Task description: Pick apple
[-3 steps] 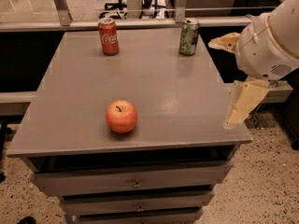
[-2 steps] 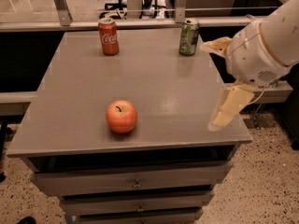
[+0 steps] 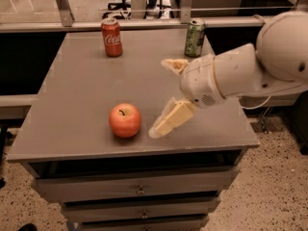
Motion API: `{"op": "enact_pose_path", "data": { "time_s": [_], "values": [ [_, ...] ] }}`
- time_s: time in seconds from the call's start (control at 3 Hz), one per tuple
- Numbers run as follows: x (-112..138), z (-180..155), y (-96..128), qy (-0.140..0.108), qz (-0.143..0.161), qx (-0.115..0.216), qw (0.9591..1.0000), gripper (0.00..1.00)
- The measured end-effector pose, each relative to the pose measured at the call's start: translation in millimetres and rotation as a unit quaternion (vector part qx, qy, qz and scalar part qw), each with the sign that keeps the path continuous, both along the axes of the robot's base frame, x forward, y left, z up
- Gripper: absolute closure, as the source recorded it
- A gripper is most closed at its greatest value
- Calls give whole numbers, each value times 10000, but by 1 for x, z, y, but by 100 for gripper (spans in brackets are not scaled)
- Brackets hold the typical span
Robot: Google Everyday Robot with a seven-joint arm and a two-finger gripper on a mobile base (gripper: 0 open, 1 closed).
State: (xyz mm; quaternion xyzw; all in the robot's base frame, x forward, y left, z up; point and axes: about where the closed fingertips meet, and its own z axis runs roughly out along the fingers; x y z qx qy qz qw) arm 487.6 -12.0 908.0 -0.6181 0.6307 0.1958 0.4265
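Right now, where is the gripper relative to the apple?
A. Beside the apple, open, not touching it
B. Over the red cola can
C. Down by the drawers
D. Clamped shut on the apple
A: the gripper hangs open over the table beside the apple, with a gap between its lower finger and the fruit. The red cola can stands far back.
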Motion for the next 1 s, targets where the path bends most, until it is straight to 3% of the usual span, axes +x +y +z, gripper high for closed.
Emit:
{"op": "enact_pose_path", "data": {
  "time_s": [0.33,0.67,1.0],
  "values": [
    [9,-1,54,168,81,1083,9939,0],
    [12,-2,78,244,146,1507,9882,0],
    [-1,-21,95,492,377,1595,9852,0]
  ]
}}
